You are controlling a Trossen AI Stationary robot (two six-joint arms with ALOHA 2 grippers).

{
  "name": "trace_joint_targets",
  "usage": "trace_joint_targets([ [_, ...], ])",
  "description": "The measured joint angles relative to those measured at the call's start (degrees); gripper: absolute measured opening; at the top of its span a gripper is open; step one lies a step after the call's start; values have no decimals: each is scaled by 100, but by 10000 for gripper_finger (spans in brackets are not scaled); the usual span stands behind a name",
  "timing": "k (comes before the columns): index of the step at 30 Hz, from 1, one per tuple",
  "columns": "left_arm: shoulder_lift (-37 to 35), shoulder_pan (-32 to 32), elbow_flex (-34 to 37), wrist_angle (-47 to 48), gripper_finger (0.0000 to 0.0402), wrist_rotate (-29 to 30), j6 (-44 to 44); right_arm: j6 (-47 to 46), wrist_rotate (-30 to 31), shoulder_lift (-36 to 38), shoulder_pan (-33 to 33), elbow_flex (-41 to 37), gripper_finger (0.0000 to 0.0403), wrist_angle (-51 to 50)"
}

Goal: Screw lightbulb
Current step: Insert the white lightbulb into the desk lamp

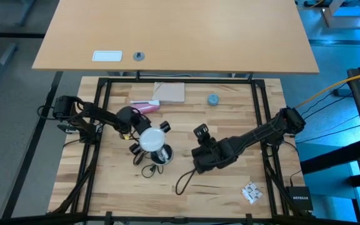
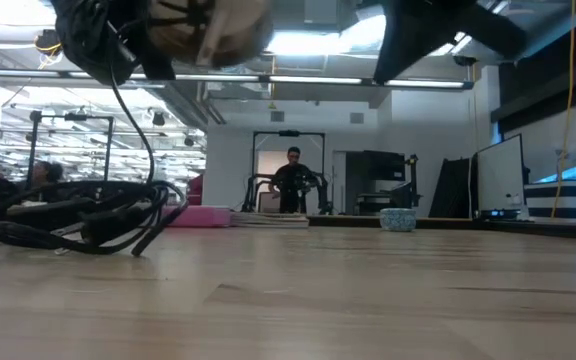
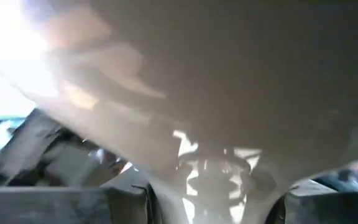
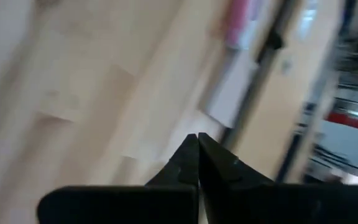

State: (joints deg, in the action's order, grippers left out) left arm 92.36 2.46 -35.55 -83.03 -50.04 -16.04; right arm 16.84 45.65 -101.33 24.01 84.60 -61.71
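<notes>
High view: the lightbulb (image 1: 150, 139) sits at centre-left of the wooden table (image 1: 230, 187), its white globe covering the silvery socket (image 1: 163, 154) just below and right of it, with the black cord (image 1: 183, 181) looping off toward the lower middle. The left gripper (image 1: 144, 139) clamps the bulb narrowly. The right gripper (image 1: 200, 164) moves in the air just right of the socket, fingers pressed together on nothing. Above lie a pink object (image 1: 146, 106), a tan pad (image 1: 169, 92) and a small blue-grey cap (image 1: 213, 99); a crumpled wrapper (image 1: 251, 192) lies at lower right.

Low view: a tangle of black cables (image 2: 78, 218) lies at left; the cap (image 2: 398, 219) shows right of centre, and a person (image 2: 294, 180) stands far back.

Left wrist view: the bulb (image 3: 197, 93) fills almost the whole frame, tapering to its base (image 3: 219, 186) between the dark fingers (image 3: 73, 205).

Right wrist view: the right gripper's tips (image 4: 197, 149) meet at bottom centre over bare wood.
</notes>
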Motion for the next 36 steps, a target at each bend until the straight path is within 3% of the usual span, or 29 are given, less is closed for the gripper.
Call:
trace_joint_targets([
  [6, -2, -107, 0, 1473, 150, 1593, 71, -304, -443, -3, -46, 0, 21, -105],
  [12, -3, -140, 0, 2535, 150, 2873, 151, -885, -656, -1, -40, -178, 12, -945],
  [17, -7, -129, 0, 3061, 150, 3164, 10, -1303, -1051, 2, -35, -972, 5, -1259],
  [22, -9, -139, 0, 3301, 150, 3179, 223, -1379, -1606, 231, 36, -2085, 8, -523],
  [26, -9, -138, 0, 3308, 150, 3524, 352, -1397, -2078, 890, 133, -2798, 3, -78],
  [28, -9, -136, 1, 3317, 150, 3681, 429, -1527, -2011, 1398, 202, -3028, 4, -92],
  [32, -9, -136, 0, 3312, 150, 3965, 562, -1960, -1272, 2704, 382, -3413, 6, 98],
  [36, -9, -136, 1, 3291, 150, 4559, 610, -1966, -482, 4021, 557, -4048, 7, 1537],
])
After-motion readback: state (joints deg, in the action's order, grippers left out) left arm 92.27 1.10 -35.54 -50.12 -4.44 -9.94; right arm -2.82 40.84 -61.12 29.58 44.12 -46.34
